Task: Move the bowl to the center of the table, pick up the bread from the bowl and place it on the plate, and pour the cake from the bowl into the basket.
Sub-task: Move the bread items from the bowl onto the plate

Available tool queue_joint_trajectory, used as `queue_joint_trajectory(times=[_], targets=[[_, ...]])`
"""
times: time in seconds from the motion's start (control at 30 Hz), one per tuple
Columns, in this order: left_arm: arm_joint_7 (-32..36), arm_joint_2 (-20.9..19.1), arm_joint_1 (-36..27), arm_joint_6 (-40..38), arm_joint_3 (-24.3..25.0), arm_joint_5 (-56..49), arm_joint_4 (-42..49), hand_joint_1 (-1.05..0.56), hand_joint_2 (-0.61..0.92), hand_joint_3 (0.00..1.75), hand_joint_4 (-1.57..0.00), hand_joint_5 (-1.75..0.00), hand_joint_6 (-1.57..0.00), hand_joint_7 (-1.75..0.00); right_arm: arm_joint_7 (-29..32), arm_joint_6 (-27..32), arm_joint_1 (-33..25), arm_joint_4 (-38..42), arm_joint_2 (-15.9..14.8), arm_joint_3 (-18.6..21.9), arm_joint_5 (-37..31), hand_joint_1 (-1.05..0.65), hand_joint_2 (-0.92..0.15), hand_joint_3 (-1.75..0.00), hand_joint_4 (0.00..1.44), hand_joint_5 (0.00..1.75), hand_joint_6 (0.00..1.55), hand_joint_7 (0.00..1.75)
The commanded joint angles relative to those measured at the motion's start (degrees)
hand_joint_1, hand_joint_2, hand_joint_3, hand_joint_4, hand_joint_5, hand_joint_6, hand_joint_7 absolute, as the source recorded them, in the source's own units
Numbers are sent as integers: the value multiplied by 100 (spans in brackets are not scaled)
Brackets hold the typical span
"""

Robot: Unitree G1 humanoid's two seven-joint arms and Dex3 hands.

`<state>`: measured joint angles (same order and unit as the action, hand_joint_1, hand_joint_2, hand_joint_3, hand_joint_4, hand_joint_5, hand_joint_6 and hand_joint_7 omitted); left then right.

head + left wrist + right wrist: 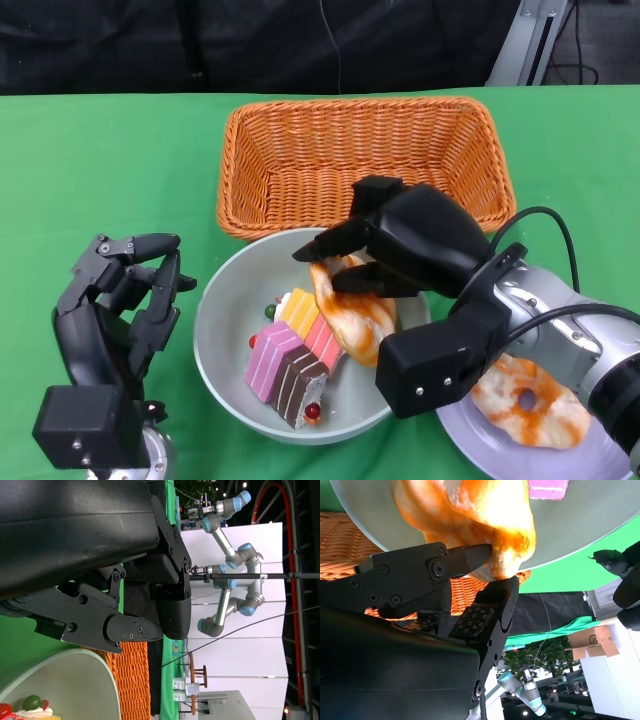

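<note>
The right hand [385, 255] pinches the bread [352, 310] in the bowl [225, 330], middle of the frame. At lower left, the left hand [115, 300] holds nothing, fingers loosely curled.

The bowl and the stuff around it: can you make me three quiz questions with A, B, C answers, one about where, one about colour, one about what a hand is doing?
1. Where is the basket?
A. Behind the bowl
B. On the plate
C. Under the left hand

2. What colour is the tablecloth?
A. Red
B. Green
C. White

3. What is the right hand doing?
A. Resting flat on the table
B. Holding a spoon
C. Pinching the bread

Answers: 1 A, the basket sits beyond the bowl. 2 B, the cloth is green all round. 3 C, its fingers close on the bread in the bowl, while the left hand holds nothing.
</note>
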<state>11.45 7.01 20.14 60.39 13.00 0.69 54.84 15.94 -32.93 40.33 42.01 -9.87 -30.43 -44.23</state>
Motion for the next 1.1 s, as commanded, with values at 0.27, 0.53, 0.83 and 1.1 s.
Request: queue_joint_trajectory(times=[0.27,0.53,0.83,1.1], targets=[[63,-85,20,68,25,-11,-29,-18,90,34,-83,-132,-88,-101,17,-253,35,-25,-46,247,381,-20,-92,-1,69,139,110,20],[52,-112,10,60,27,-16,-34,-20,90,33,-83,-133,-88,-100,-34,-571,-77,-220,-58,479,758,-22,-91,0,71,140,87,73],[82,-113,-28,52,13,-42,-67,-21,91,29,-83,-133,-88,-100,-118,-699,-199,-442,-54,631,973,-24,-92,-1,69,142,80,83],[108,-119,-29,78,21,-50,-56,-22,92,26,-82,-133,-87,-100,-188,-764,-230,-445,-21,737,1095,-24,-92,0,71,142,82,80]])
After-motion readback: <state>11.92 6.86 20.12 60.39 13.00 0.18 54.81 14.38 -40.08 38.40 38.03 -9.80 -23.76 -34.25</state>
